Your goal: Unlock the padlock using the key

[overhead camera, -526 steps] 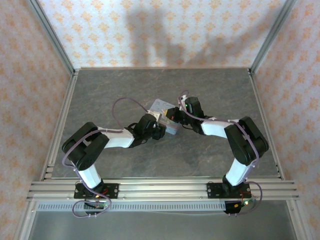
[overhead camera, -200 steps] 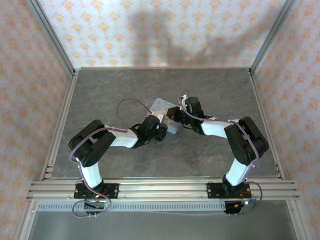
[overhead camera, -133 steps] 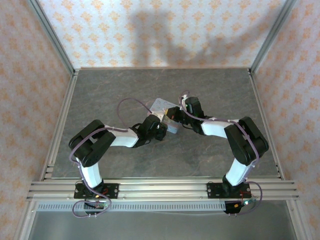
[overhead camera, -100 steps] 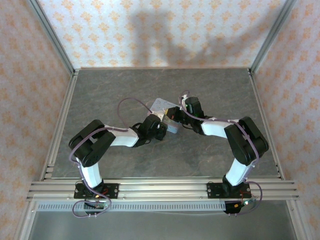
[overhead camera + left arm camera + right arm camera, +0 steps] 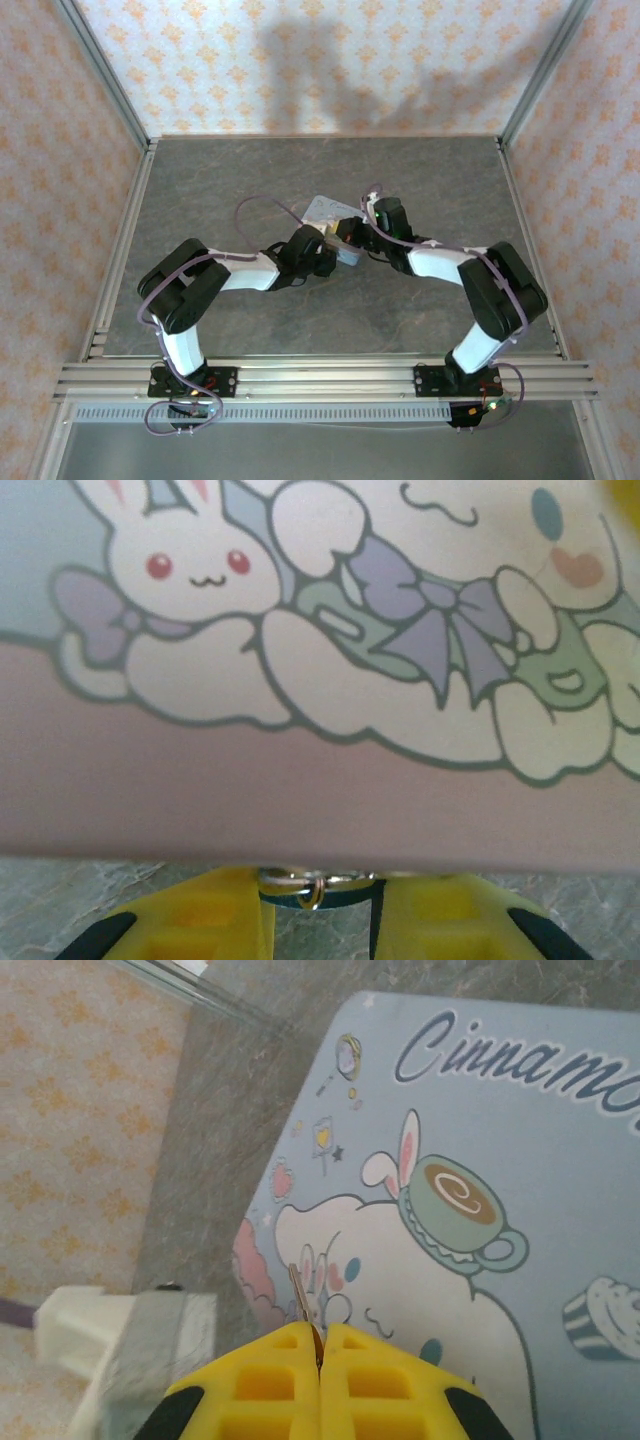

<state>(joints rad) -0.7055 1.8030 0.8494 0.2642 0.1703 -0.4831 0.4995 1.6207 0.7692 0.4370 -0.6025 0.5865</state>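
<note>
Grey table (image 5: 200, 200), cartoon tin (image 5: 322, 209); left-wrist view: left gripper (image 5: 320, 910) clasps padlock (image 5: 335, 900); right-wrist view: right gripper (image 5: 320, 1345) pinches key (image 5: 300, 1295)

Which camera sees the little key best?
Right wrist: the key sticks up from the shut right pincer, over the tin. From the top camera it's too small to tell; left wrist shows the padlock and the tin's side instead.

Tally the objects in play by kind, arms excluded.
tin: 1
padlock: 1
key: 1
Total: 3
</note>
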